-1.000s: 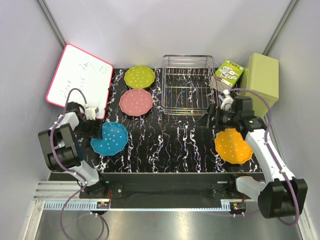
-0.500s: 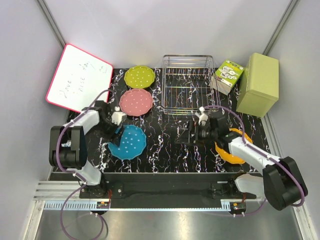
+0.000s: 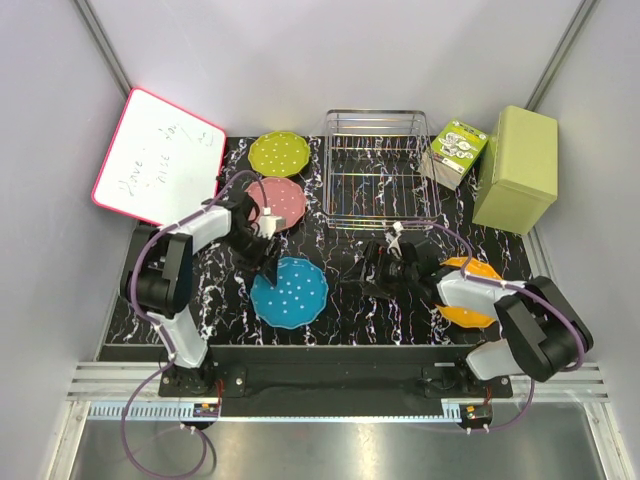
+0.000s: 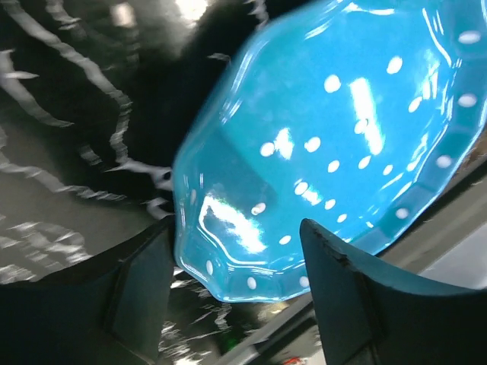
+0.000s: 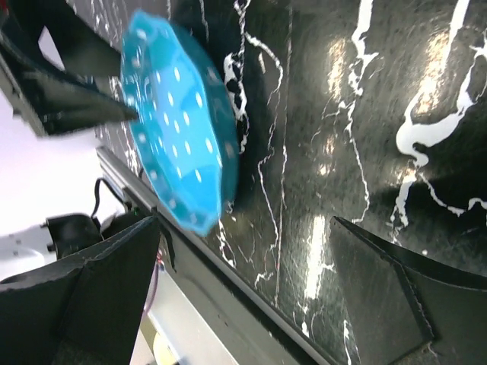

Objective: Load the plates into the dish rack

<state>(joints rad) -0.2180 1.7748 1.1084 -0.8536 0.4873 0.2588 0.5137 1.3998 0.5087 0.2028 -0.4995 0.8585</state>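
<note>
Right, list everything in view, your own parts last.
Blue plate: one, near centre, not gripped.
Pink plate: one, back left.
Lime green plate: one, behind the pink plate.
Orange plate: one, near right.
Dish rack: one, silver wire, back centre, no plates inside.
Whiteboard: one, pink-framed, back left.
Small box: one, green and white, right of the rack.
Large box: one, olive green, far right.
Table: black, white-veined.
Left pincer: part open, at the blue plate.
Right pincer: open, empty.
</note>
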